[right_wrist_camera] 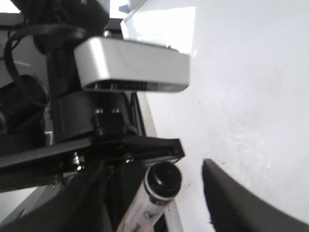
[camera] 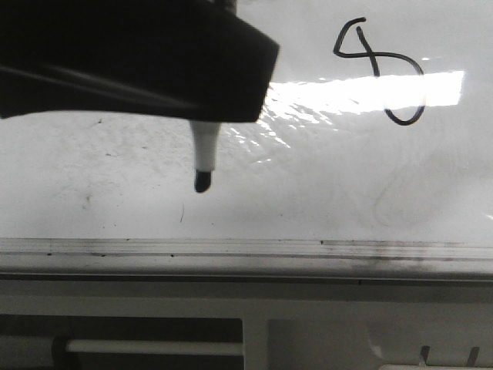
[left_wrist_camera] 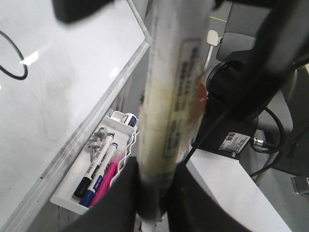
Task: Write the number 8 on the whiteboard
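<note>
The number 8 [camera: 380, 71], a thin black slanted loop, is on the whiteboard [camera: 323, 185] at the upper right. Part of its loop shows in the left wrist view [left_wrist_camera: 13, 72]. My left gripper [camera: 206, 116] is shut on a white marker [camera: 205, 150] whose black tip points down, to the lower left of the 8. I cannot tell whether the tip touches the board. The left wrist view shows the marker barrel [left_wrist_camera: 169, 96] pinched between the jaws of the left gripper [left_wrist_camera: 154, 166]. My right gripper [right_wrist_camera: 154, 166] is open and empty beside the board.
A silver metal strip [camera: 246, 248] edges the board's lower side. A white tray [left_wrist_camera: 63, 200] under the board's edge holds several markers. The left arm's silver camera [right_wrist_camera: 133, 65] and the marker's black end [right_wrist_camera: 164, 178] lie close in front of the right gripper.
</note>
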Controlling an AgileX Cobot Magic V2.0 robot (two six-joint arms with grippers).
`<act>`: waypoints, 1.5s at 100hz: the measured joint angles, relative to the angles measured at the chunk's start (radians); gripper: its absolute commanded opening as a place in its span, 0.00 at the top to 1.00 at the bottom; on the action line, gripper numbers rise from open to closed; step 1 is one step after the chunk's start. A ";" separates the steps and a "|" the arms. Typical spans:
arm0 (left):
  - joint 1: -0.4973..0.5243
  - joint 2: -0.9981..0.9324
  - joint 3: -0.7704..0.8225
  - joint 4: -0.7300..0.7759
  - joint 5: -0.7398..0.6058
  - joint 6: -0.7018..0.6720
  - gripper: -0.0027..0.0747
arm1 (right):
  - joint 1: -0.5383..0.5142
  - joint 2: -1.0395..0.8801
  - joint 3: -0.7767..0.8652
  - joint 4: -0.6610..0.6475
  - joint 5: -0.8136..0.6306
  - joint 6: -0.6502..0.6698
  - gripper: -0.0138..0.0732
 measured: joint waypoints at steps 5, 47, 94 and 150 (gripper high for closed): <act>0.000 0.000 0.000 0.000 -0.013 -0.033 0.99 | 0.000 -0.026 0.000 0.000 -0.027 0.000 0.26; 0.000 0.011 -0.002 -0.016 -0.468 -0.366 0.99 | 0.000 -0.245 0.000 0.011 -0.147 0.059 0.90; -0.009 0.228 -0.149 -0.093 -0.603 -0.379 0.99 | 0.000 -0.252 0.000 0.013 -0.147 0.078 0.90; -0.022 0.258 -0.170 -0.106 -0.589 -0.380 0.45 | 0.000 -0.252 0.000 0.041 -0.147 0.080 0.90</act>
